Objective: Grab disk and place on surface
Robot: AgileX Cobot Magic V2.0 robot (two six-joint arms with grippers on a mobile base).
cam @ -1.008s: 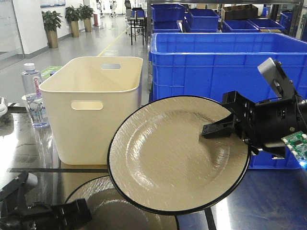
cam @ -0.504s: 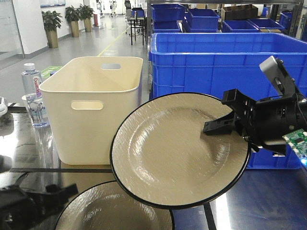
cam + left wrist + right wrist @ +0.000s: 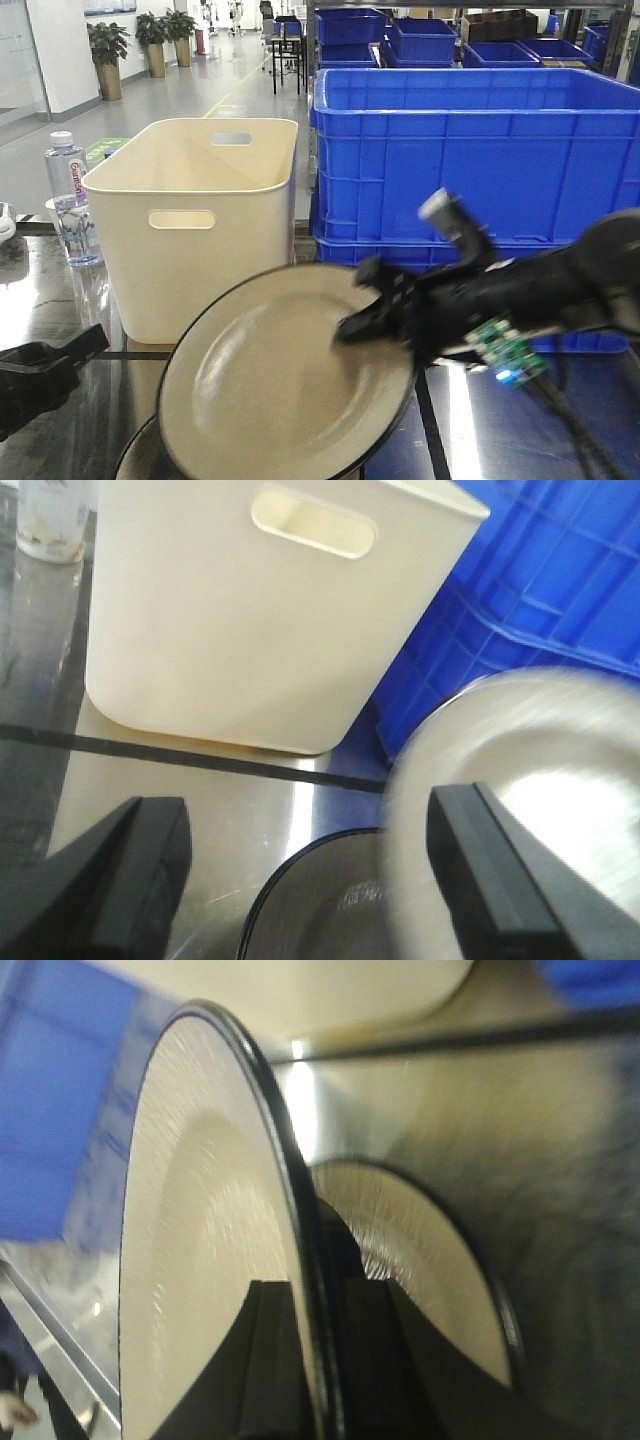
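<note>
Above the glossy dark tabletop [image 3: 540, 430], the right gripper [image 3: 348, 328], its arm reaching low and leftward, pinches the rim of a tilted, round, black-edged beige plate [image 3: 270, 390]; the left gripper [image 3: 310, 840] hangs spread.

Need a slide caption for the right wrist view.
Right gripper clamps a tilted plate by its rim above a second plate on the glossy tabletop.

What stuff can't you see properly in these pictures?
1. Lower plate: in the front view it is mostly hidden under the held plate and cut off by the bottom edge.
2. Held plate: in the left wrist view it is smeared by blur.
3. Floor of the cream bin: in the front view its own front wall hides it.
4. Label on the water bottle: in the front view it is too small to read.
</note>
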